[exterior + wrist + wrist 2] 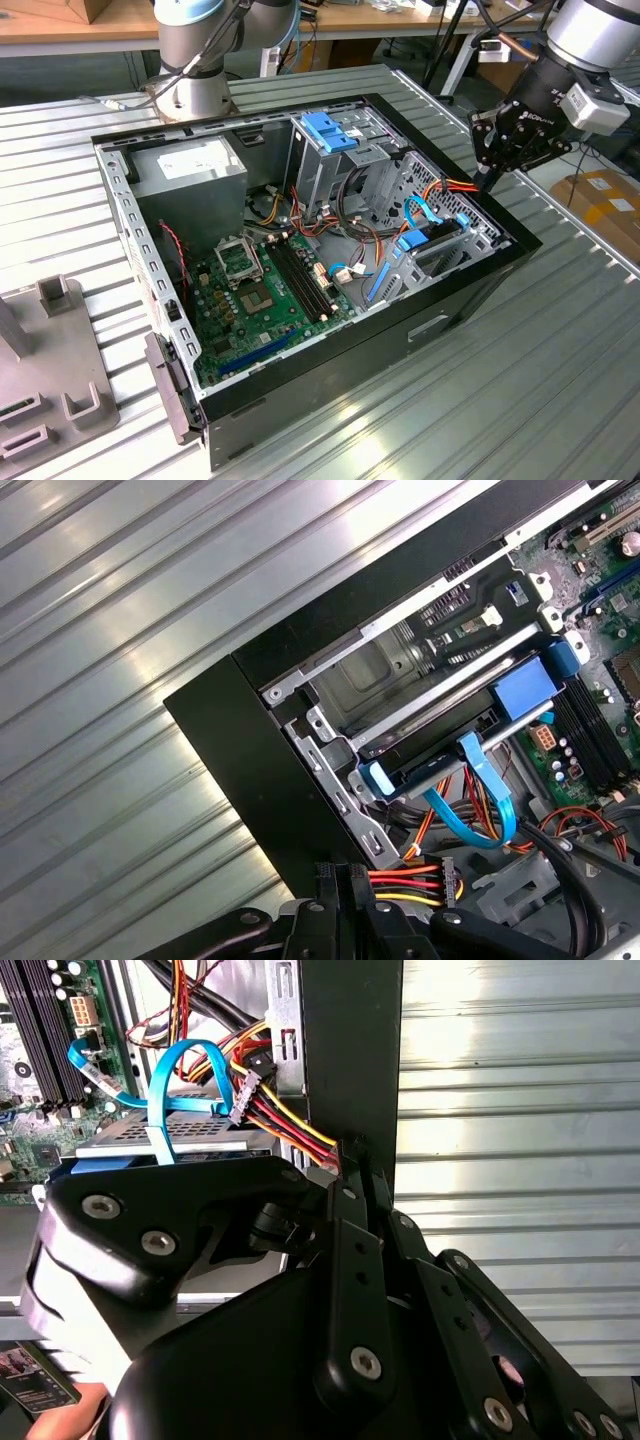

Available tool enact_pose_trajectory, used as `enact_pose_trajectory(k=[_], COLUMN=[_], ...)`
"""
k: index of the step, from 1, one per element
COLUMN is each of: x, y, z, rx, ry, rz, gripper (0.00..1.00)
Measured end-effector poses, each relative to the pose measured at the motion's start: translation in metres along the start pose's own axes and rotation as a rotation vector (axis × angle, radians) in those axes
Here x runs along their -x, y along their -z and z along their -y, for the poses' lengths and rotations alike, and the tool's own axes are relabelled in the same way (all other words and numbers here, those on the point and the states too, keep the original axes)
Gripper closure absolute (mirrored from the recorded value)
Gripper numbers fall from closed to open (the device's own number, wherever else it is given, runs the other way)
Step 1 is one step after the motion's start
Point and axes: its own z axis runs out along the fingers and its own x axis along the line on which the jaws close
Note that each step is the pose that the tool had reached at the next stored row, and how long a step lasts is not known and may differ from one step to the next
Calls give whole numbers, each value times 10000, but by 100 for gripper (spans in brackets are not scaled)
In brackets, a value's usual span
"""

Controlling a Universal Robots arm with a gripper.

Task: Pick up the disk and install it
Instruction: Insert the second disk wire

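The disk [440, 752] stands on edge in the drive cage at the corner of the open computer case [470, 285], with blue rails along its sides. Its narrow black edge sits by a looped blue data cable [165, 1090]. In the exterior view the disk [420, 243] is low in the cage on the right. My gripper [487, 180] hangs over the case's right rim, beside the cage. Its fingertips [350, 1155] are closed together where the red, yellow and black power cable [405, 880] ends. The cable's black plug [245, 1090] sits near the disk's end.
Inside the case are a green motherboard [260, 290], a plain grey box with a white sticker [190, 165] and a blue slotted bracket [325, 130]. A second arm's base [195, 90] stands behind the case. A grey fixture [50, 370] sits on the ribbed metal table [560, 350].
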Motion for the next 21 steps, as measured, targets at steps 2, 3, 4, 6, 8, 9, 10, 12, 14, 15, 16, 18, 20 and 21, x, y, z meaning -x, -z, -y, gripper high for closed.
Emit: enact_pose_trajectory(k=[2, 3, 4, 6, 8, 9, 10, 12, 14, 15, 16, 18, 20, 21], x=[0, 0, 0, 1, 16, 75, 108, 167, 248, 280, 300, 359, 375, 375], y=[4, 17, 24, 45, 55, 56, 56, 56, 56, 55, 55, 55, 54, 53], z=[0, 0, 1, 1, -8, -47, -69, -107, -160, -182, -195, -233, -244, -244], rx=[-2, -1, -1, -10, -45, -107, -131, -169, -213, -230, -241, -272, -282, -282], ry=[-1, -7, -8, -12, -12, -4, -4, -2, 1, 2, 3, 5, -62, -218], rz=[1, 0, -2, -15, -66, -162, -199, -258, -325, -351, -367, -414, -432, -438], gripper=[84, 84, 84, 84, 84, 84, 84, 84, 84, 84, 84, 84, 84, 84])
